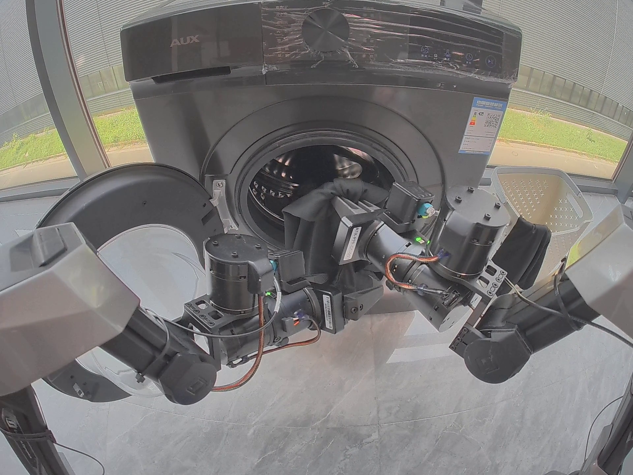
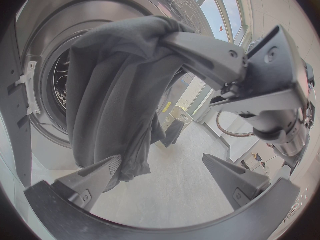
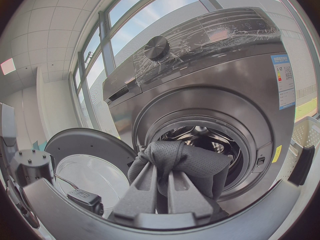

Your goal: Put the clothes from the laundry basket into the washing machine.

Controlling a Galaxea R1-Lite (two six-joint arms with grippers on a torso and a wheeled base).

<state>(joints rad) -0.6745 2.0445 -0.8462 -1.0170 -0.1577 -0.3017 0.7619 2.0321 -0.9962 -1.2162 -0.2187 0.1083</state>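
The right pincer (image 3: 162, 172) is clamped narrow on a dark cloth (image 3: 191, 162), its two fingers close together with a bunched fold between them. In the head view its fingertips are hidden at the centre of the frame, behind its own wrist and the cloth. The left pincer (image 2: 163, 174) is spread wide, and in the head view it sits just below centre, its tips lost against the hanging fabric.

The cloth hangs from the right pincer in front of the round mouth (image 1: 290, 173) of the washer (image 1: 198, 120). Its top fold is level with the lip, and the rest drapes down outside. The lower hem reaches one of the left fingers (image 2: 95, 182), but I cannot tell whether they touch.

Behind the cloth, the drum shows bare ribbed metal in the upper and left parts of the mouth. The door (image 1: 125, 206) is swung back at the left of the frame, well apart from the cloth.

At the right edge stands the white basket (image 1: 547, 196), with another dark garment (image 1: 527, 249) hanging over its near rim. The right arm hides the basket's lower part. Grey floor tiles (image 1: 369, 397) run along the bottom of the frame beneath both arms
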